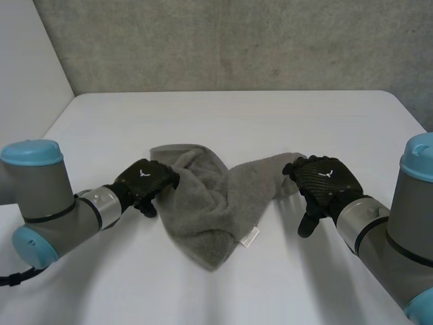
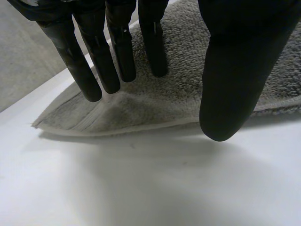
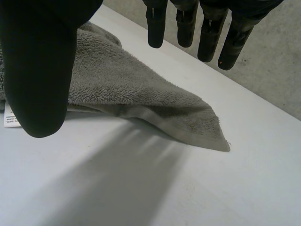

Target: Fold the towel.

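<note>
A grey towel (image 1: 203, 203) lies crumpled in the middle of the white table (image 1: 237, 122), with a white label (image 1: 249, 237) at its near edge. My left hand (image 1: 143, 179) is at the towel's left corner. In the left wrist view its straight fingers (image 2: 117, 52) reach over the towel (image 2: 141, 108) corner, and the thumb stands apart above the hem. My right hand (image 1: 323, 179) hovers at the towel's right corner. In the right wrist view its fingers (image 3: 207, 37) are straight above the towel (image 3: 131, 89) corner, the thumb (image 3: 37, 70) is wide apart, and nothing is pinched.
A grey wall stands behind the table's far edge. Bare white tabletop surrounds the towel on all sides. The label (image 3: 9, 120) shows beside my right thumb.
</note>
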